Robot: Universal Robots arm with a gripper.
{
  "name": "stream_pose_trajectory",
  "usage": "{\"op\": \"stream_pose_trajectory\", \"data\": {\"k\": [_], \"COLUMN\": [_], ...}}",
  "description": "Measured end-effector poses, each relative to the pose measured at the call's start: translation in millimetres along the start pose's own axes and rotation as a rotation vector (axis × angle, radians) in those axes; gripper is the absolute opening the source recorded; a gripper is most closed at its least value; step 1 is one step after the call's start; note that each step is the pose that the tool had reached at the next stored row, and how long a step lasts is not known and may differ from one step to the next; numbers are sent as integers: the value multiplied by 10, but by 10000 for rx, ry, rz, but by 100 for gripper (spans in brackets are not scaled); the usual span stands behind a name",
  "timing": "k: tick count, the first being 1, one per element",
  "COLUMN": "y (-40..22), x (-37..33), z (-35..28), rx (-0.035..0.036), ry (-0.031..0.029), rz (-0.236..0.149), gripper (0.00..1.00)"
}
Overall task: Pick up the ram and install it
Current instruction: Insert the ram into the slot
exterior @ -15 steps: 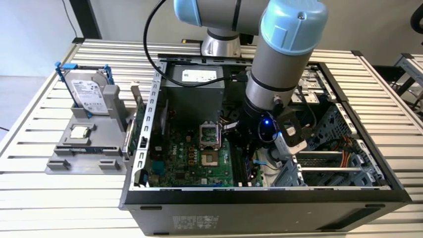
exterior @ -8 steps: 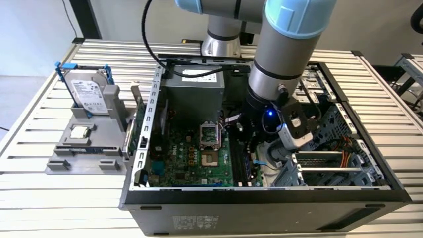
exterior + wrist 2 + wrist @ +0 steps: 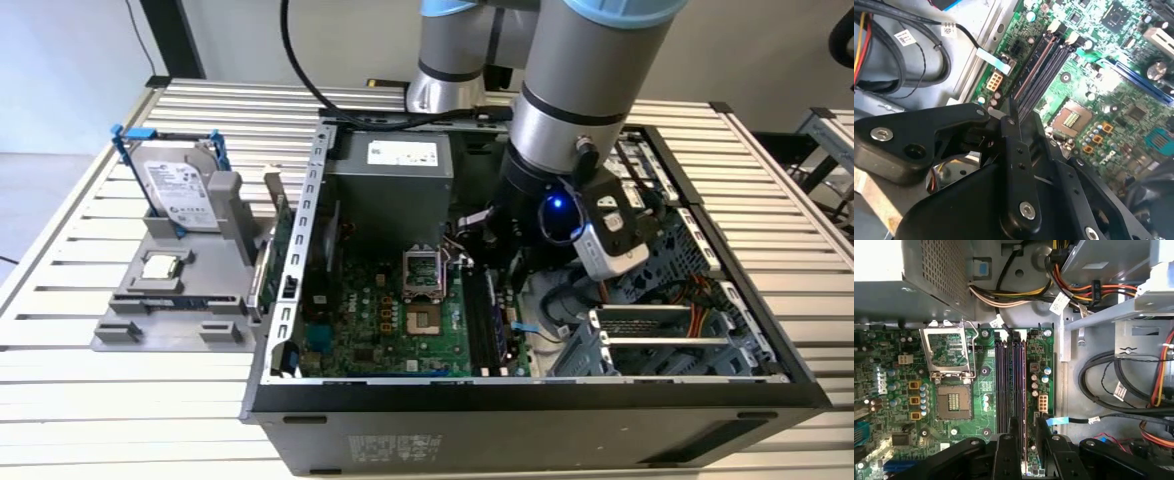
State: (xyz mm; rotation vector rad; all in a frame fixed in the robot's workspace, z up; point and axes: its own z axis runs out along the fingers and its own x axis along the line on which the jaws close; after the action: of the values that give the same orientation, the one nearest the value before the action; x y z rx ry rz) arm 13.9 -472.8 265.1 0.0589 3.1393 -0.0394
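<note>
Slatted white table (image 3: 80,370) carries grey fixture with hard drive (image 3: 178,188), then open computer case (image 3: 534,400). My gripper (image 3: 1026,432) inside it, fingers (image 3: 1013,427) open above the ram (image 3: 1023,390), standing in its motherboard (image 3: 985,390) slot. Cable labels unreadable.

Matt black plastic gripper (image 3: 1026,440); green motherboard (image 3: 984,390) with a faint sheen (its processor socket frame (image 3: 949,352) bright metal); dull grey sheet-metal computer case (image 3: 310,200); glossy silver hard drive (image 3: 178,190) in blue plastic brackets.

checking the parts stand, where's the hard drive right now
In the exterior view the hard drive stands upright in the grey holder at the exterior view's left, outside the computer case, next to the processor chip.
</note>
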Motion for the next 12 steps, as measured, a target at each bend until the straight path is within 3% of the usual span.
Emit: {"op": "stream_pose_trajectory", "data": {"k": [4,5,12], "y": [-2,-3,-4], "x": [0,0,0], "z": [-1,-2,-1], "rx": [-1,1,0], "ry": [0,0,0], "rz": [1,1,1], "gripper": [100,0,0]}}
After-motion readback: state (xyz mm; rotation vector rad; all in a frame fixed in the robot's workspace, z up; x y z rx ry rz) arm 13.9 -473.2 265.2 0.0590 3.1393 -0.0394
